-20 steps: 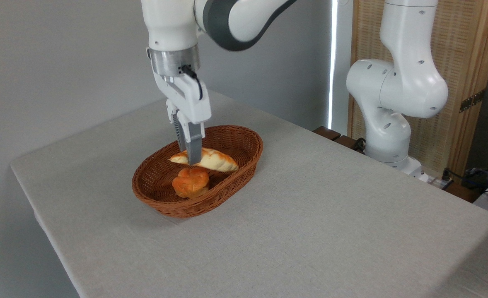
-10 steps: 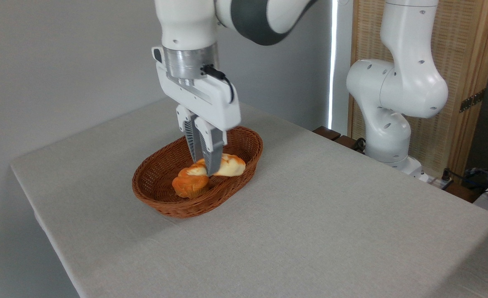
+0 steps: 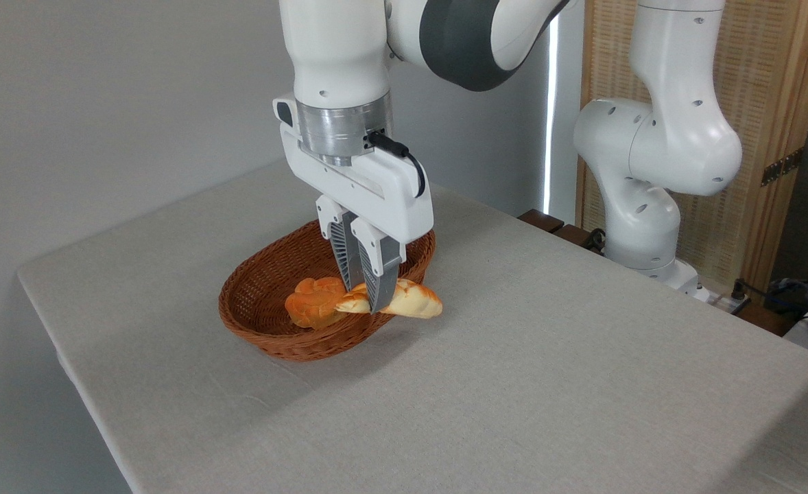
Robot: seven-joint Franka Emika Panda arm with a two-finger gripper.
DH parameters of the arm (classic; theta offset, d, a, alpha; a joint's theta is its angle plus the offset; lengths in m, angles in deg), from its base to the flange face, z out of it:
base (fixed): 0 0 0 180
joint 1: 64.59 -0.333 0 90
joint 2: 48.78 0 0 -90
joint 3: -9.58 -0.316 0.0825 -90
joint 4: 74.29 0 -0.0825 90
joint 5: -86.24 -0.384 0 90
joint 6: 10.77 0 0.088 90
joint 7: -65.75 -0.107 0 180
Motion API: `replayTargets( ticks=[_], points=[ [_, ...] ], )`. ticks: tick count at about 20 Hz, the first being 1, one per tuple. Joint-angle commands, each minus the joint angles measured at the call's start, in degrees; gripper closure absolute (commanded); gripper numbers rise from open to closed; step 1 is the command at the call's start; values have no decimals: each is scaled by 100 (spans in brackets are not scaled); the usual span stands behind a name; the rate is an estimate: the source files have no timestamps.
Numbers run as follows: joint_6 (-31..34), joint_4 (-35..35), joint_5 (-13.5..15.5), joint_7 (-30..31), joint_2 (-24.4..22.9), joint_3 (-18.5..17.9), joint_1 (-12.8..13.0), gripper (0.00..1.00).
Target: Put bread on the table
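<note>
My gripper (image 3: 370, 307) is shut on the bread (image 3: 411, 302), a long golden loaf with pointed ends and brown stripes. I hold it near its middle, lifted in the air over the near right rim of the brown wicker basket (image 3: 267, 336). Its right end reaches out past the rim, above the table (image 3: 548, 384), which is covered in light grey-beige cloth. The loaf's left part is partly hidden behind my grey fingers (image 3: 380, 274).
A small round orange bun (image 3: 313, 310) lies inside the basket, just left of the loaf. The arm's white base (image 3: 640, 206) stands off the table's far right edge, before a wooden screen (image 3: 774, 103). Cables lie at the far right.
My gripper has lifted the bread out of the basket and carried it right and toward the camera, from over the basket's middle to over its near right rim. The bun has stayed put.
</note>
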Motion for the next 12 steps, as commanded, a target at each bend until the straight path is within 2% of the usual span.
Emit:
replayTargets(
  ticks=[1,2,5,12],
  points=[
    [122,8,-60,-438,-11,-249,34,56],
    [113,8,-60,-439,-11,-258,34,37],
    [122,-1,-60,-430,6,-267,34,1],
    [122,-1,-60,-430,32,-267,34,0]
  ],
)
